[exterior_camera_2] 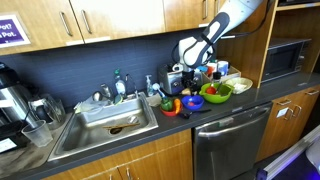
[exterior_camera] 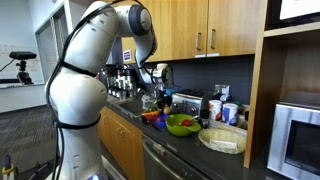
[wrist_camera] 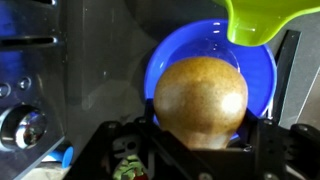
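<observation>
A round brown fruit (wrist_camera: 200, 98) with a speckled skin fills the middle of the wrist view. My gripper (wrist_camera: 203, 132) is shut on it, with a dark finger against each side. Right beneath the fruit lies a blue bowl (wrist_camera: 165, 58); I cannot tell whether the fruit touches it. A lime-green bowl (wrist_camera: 262, 20) juts in at the top right of the wrist view. In both exterior views the gripper (exterior_camera_2: 190, 88) (exterior_camera: 160, 98) hangs low over the counter, by the blue bowl (exterior_camera_2: 193, 102) and the green bowl (exterior_camera_2: 217, 92) (exterior_camera: 182, 124).
A metal toaster (wrist_camera: 30, 95) stands close at the left of the wrist view. The counter also carries red items (exterior_camera_2: 170, 106), cups and bottles, and a white dish (exterior_camera: 222, 140). A sink (exterior_camera_2: 105, 122) lies further along, a microwave (exterior_camera_2: 285, 58) stands at the counter's end, and cabinets hang overhead.
</observation>
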Action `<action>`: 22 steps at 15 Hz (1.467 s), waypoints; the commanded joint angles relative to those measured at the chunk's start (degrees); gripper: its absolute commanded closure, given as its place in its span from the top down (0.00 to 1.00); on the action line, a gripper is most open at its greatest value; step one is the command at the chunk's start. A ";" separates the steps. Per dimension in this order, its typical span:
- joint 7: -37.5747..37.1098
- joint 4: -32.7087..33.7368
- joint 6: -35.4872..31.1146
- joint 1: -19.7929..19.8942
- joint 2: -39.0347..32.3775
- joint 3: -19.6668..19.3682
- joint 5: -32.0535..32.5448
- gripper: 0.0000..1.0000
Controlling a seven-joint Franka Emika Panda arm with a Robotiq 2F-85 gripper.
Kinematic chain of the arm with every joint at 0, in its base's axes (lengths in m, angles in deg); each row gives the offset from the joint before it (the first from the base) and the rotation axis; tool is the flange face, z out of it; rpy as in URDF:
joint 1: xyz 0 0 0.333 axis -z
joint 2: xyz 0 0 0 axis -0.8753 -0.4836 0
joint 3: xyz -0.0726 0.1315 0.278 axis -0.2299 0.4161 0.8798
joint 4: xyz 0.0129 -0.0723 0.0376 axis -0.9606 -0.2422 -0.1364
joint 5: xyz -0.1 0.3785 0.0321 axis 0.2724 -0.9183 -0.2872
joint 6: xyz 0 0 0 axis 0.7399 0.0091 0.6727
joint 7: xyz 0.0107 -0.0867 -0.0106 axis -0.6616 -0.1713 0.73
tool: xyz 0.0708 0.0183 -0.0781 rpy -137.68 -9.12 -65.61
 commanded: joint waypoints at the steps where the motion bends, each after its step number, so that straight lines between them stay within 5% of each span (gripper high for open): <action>1: -0.99 -3.21 0.85 -0.09 4.78 0.23 -1.80 0.49; 22: -0.13 -11.04 -2.10 5.09 14.38 -1.87 -15.40 0.49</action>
